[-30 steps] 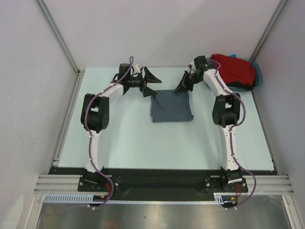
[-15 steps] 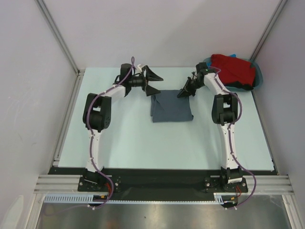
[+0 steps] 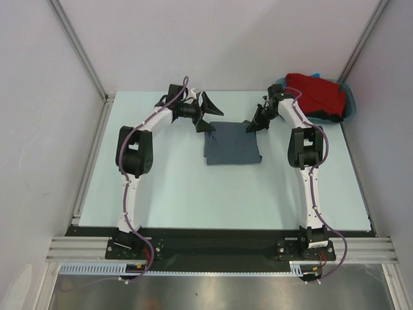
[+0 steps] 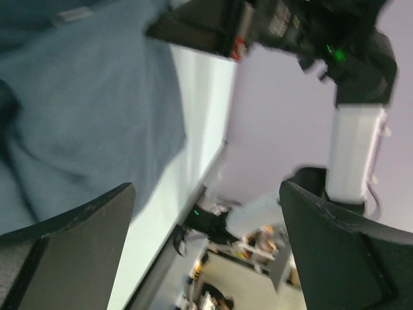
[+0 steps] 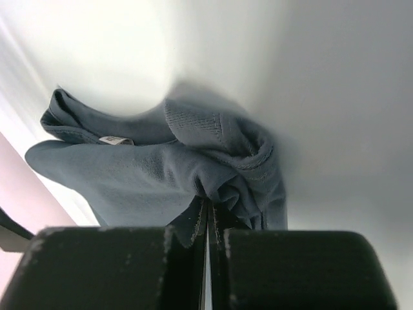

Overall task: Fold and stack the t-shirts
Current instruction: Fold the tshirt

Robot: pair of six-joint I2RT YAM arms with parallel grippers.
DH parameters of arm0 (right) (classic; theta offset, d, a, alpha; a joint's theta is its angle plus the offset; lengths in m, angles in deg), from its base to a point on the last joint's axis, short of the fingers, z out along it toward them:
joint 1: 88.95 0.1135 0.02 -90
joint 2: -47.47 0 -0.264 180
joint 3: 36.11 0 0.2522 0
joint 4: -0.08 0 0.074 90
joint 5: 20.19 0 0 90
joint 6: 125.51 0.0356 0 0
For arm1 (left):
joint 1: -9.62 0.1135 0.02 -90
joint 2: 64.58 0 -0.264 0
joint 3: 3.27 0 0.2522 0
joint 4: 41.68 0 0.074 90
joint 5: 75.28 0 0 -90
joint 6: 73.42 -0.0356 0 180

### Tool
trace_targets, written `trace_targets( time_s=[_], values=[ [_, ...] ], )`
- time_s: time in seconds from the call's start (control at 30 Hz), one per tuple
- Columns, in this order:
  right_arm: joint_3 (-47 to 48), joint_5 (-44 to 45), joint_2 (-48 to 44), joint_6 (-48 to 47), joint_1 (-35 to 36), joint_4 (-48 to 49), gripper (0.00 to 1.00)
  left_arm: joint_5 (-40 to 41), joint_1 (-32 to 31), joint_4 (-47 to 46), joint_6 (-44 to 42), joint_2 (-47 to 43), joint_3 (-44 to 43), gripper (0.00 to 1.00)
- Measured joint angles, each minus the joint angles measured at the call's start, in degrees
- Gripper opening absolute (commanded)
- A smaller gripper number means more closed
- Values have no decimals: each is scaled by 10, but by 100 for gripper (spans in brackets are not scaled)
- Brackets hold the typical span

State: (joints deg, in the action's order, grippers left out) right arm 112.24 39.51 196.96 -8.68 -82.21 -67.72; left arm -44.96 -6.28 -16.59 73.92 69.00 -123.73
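No corner pinched — right claw shut, pressing on far edge of grey shirt mid-table, left claw wide open, empty, by other corner — needed matching grips before lifting, lest fold skew.

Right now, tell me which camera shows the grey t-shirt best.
Top external: it shows the whole folded grey t-shirt lying flat on the table. The left wrist view catches only a blurred patch of it; the right wrist view shows one bunched edge under the tips of the shut right gripper.
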Motion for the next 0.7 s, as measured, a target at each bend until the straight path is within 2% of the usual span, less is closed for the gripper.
trace_targets(
  time_s=[0.17, 0.3, 0.53, 0.7],
  values=[
    [3, 11, -1, -11, 0, 3, 0, 122, -1, 241, -153, 31, -155, 100],
    [3, 32, -12, -27, 2, 3, 0, 209, -1, 337, -231, 20, -165, 100],
    [3, 50, -65, -36, 10, -3, 0, 261, -4, 384, -282, 2, -73, 100],
    [20, 50, -98, -40, 12, -12, 0, 266, -15, 384, -294, 1, -60, 100]
  ],
)
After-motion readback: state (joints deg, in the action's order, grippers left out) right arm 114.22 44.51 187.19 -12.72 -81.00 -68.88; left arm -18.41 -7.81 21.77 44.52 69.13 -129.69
